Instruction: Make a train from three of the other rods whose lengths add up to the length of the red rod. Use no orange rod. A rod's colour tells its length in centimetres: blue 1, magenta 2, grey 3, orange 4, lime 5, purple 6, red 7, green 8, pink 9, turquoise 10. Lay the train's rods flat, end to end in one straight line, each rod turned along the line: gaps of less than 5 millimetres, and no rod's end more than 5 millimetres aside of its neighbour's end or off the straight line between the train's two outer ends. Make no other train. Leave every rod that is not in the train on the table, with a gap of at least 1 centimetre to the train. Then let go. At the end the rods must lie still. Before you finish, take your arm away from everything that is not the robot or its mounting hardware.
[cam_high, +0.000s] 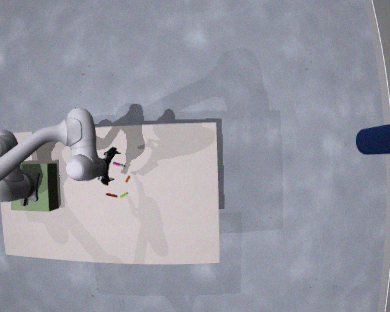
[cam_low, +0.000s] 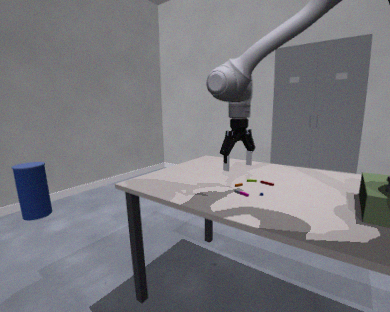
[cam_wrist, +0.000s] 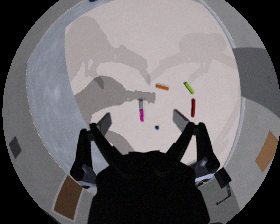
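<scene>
Gripper (cam_low: 237, 164) hangs above the table (cam_low: 165, 192) with its two fingers spread to full width and nothing between them; the fingertips are clear of the surface. In the wrist view the magenta rod (cam_wrist: 141, 111) lies flat on the table ahead of the gripper, roughly on the line between the two fingers, with what looks like a short grey rod (cam_wrist: 141, 98) at its far end, though touching or apart cannot be told. The blue rod (cam_wrist: 156, 127), a very small piece, sits just right of the magenta rod's near end, apart from it. The red rod (cam_wrist: 193, 107) lies farther right, roughly parallel to the magenta rod. The lime rod (cam_wrist: 189, 87) is just beyond the red rod's far end, tilted, apart from it. The orange rod (cam_wrist: 163, 87) lies crosswise between the lime rod and the grey rod. A green block (cam_high: 45, 187) sits at the table's edge by the arm's base.
</scene>
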